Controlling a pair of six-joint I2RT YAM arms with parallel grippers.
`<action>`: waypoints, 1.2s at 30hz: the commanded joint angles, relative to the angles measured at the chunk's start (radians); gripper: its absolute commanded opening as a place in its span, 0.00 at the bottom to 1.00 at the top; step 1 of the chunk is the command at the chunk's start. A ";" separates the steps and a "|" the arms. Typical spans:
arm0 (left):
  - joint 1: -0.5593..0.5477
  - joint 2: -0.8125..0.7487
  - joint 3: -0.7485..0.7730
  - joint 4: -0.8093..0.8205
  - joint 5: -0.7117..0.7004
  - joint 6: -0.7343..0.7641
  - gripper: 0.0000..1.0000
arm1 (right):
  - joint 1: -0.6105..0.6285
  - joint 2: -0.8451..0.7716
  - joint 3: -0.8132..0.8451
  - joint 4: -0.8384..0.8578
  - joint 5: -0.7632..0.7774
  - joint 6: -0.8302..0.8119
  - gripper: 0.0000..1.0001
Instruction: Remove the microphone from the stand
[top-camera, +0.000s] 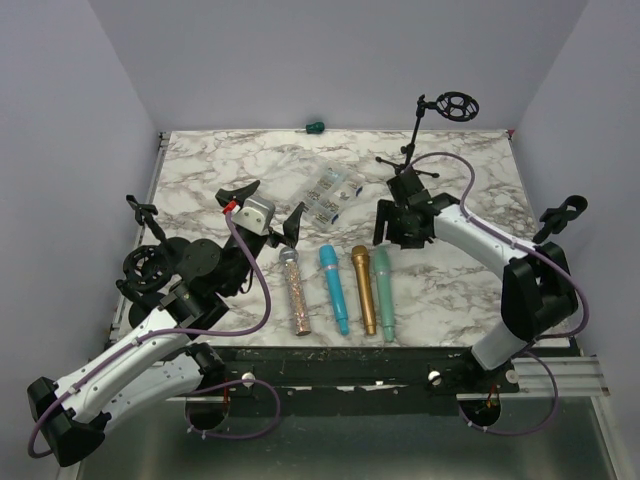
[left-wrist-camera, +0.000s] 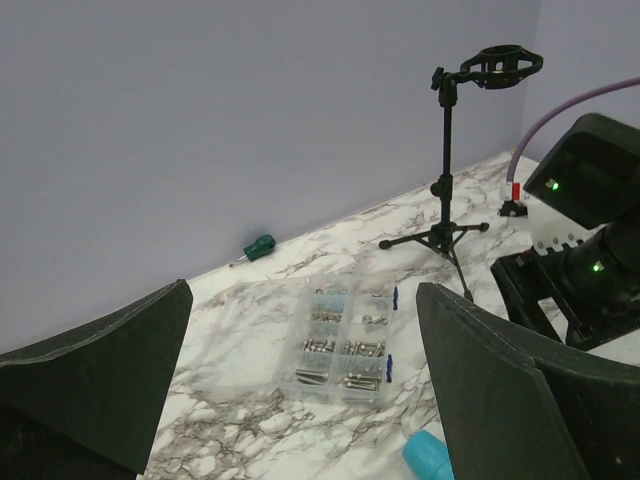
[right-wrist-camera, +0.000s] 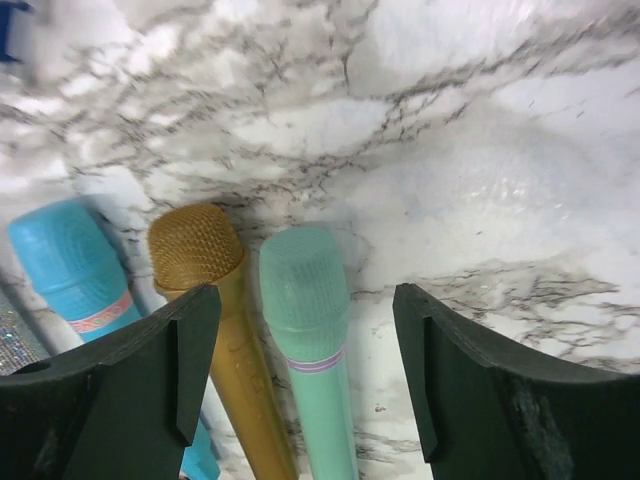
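The black microphone stand (top-camera: 418, 135) rises at the back right, and its ring holder (top-camera: 456, 105) has nothing in it; the left wrist view shows the stand (left-wrist-camera: 446, 150) too. Several microphones lie side by side on the marble: glittery (top-camera: 297, 295), blue (top-camera: 334, 288), gold (top-camera: 364, 288) and mint green (top-camera: 383, 290). My right gripper (top-camera: 400, 225) hovers open over the head of the mint microphone (right-wrist-camera: 305, 290), with its fingers on either side and not touching it. Off to the left, my left gripper (top-camera: 268, 207) is wide open and holds nothing.
A clear parts box (top-camera: 334, 193) with screws sits at mid table, and a green screwdriver (top-camera: 314, 127) lies at the back edge. Another black stand (top-camera: 150, 265) lies at the left edge. A black clamp (top-camera: 560, 215) sticks up at the right. Walls close three sides.
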 joint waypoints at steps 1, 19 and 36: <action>-0.004 -0.008 0.032 -0.008 0.021 -0.012 0.98 | 0.007 -0.106 0.095 -0.055 0.158 -0.029 0.79; -0.004 -0.025 0.030 -0.006 0.018 -0.006 0.99 | -0.080 -0.329 -0.047 0.618 0.257 0.382 0.79; -0.004 -0.052 0.024 0.007 0.003 0.013 0.98 | -0.162 0.238 0.089 0.909 -0.102 0.193 0.72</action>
